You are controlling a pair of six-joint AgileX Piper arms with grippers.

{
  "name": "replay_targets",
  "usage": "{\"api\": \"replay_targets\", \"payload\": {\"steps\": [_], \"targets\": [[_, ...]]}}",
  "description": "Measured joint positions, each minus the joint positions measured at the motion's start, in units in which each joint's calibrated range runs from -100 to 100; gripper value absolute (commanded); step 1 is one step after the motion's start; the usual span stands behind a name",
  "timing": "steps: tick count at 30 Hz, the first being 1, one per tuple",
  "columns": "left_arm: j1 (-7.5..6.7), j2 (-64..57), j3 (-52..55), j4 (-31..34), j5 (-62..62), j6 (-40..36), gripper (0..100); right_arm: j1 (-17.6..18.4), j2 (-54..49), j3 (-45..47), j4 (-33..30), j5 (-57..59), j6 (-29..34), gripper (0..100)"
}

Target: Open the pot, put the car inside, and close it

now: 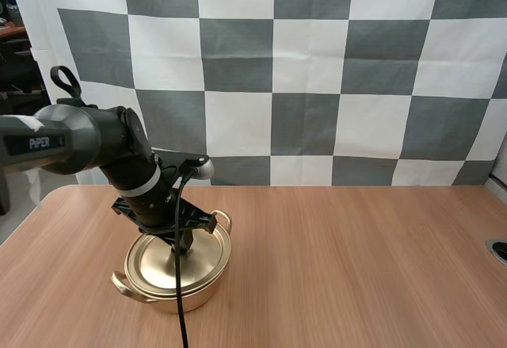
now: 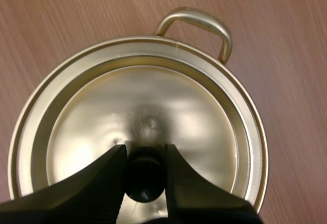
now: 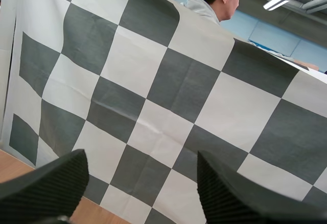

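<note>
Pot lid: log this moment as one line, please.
left gripper: pinching knob | lid: on pot | right gripper: open, holding nothing | step: lid set back, about to be let go

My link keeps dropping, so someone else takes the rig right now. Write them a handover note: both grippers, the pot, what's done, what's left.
Left gripper: jaws shut on the black round knob of the gold metal lid.
Right gripper: jaws open, holding nothing.
The lid sits on the gold two-handled metal pot, which stands on the wooden table.
Done: lid set back on the pot.
Left: let go of the knob, move the arm away.
</note>
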Motion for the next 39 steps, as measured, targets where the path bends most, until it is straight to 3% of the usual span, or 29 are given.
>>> {"api": "replay_targets", "payload": {"steps": [6, 8, 13, 16, 22, 39], "targets": [[0.0, 0.0, 0.0, 2.0, -0.2, -2.3, 0, 0.0, 0.0, 0.0, 0.0, 0.0, 0.0, 100], [0.0, 0.0, 0.0, 2.1, -0.8, -2.7, 4, 0.0, 0.0, 0.0, 0.0, 0.0, 0.0, 100], [0.0, 0.0, 0.0, 2.1, -1.6, -3.6, 29, 0.0, 0.0, 0.0, 0.0, 0.0, 0.0, 100], [0.0, 0.0, 0.0, 2.1, -2.4, -3.4, 61, 0.0, 0.0, 0.0, 0.0, 0.0, 0.0, 100], [0.0, -0.1, 0.0, 2.1, -2.4, 0.6, 100, 0.0, 0.0, 0.0, 0.8, 0.0, -0.2, 100], [0.0, -1.9, -0.3, 1.2, -3.6, 2.4, 100, 0.0, 0.0, 0.0, 1.2, 0.0, -0.3, 100]]}}
